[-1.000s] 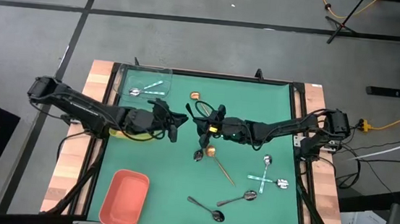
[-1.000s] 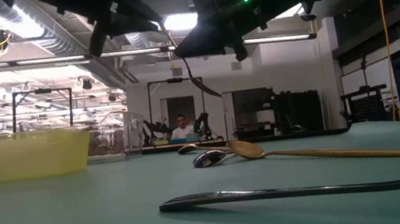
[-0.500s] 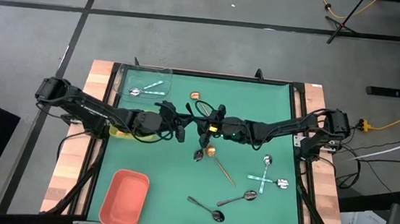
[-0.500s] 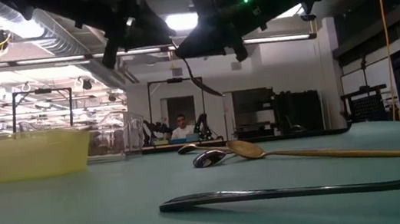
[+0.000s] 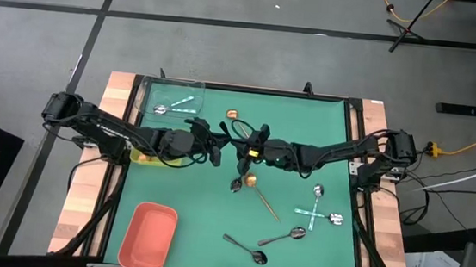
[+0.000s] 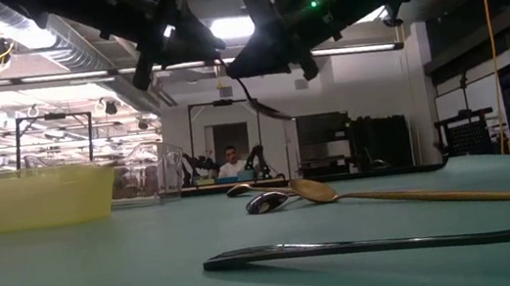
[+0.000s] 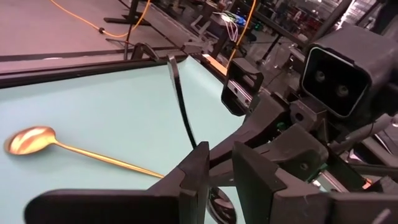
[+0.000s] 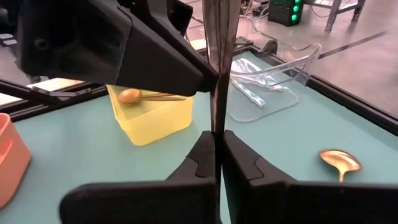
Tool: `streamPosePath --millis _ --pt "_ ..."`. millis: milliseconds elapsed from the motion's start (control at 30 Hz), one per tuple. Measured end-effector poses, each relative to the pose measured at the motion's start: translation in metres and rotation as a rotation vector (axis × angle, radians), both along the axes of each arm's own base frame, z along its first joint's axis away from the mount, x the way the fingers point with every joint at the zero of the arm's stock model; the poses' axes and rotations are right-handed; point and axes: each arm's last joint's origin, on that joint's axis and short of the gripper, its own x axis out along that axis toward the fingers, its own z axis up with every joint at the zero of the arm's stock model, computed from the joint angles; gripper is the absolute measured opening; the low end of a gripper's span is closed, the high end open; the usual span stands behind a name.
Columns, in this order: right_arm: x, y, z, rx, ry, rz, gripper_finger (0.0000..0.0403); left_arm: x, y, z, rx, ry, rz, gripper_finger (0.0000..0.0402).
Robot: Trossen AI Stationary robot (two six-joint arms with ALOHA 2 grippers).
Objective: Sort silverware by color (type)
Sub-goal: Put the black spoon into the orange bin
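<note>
My right gripper hovers over the green mat's middle, shut on a dark spoon. The spoon's thin handle stands across the fingers, and one curved end hangs clear above the table. My left gripper is open just to the spoon's left, fingertips close up to the handle. On the mat lie a gold spoon, a dark spoon bowl, two more dark spoons and silver ones. My right gripper pinches the dark spoon's handle between its two fingertips, coming nearly level from the table's right. The fingers lie across the handle and the spoon is lifted clear of the mat. My left gripper's fingertips reach the handle; I cannot tell whether they touch it.
A clear tray with silver spoons stands at the far left. A yellow tray holding a gold spoon sits under my left arm, a salmon tray at the near left. A small gold spoon lies by the clear tray.
My left gripper has moved toward the table's right and slightly down, closing in on the dark spoon held by my right gripper. The spoon and right gripper have stayed in place.
</note>
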Motion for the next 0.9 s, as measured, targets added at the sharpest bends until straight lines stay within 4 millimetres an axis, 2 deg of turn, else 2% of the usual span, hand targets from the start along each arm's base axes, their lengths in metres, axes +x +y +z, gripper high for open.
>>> streamPosePath --millis 500,900 --pt "0.000 0.000 0.000 -0.004 0.004 -0.011 0.0000 -0.001 -0.012 -0.003 -0.010 0.027 -0.057 0.0064" --pt "0.000 0.000 0.000 -0.004 0.004 -0.011 0.0000 -0.001 -0.009 -0.002 -0.003 0.025 -0.023 0.0064"
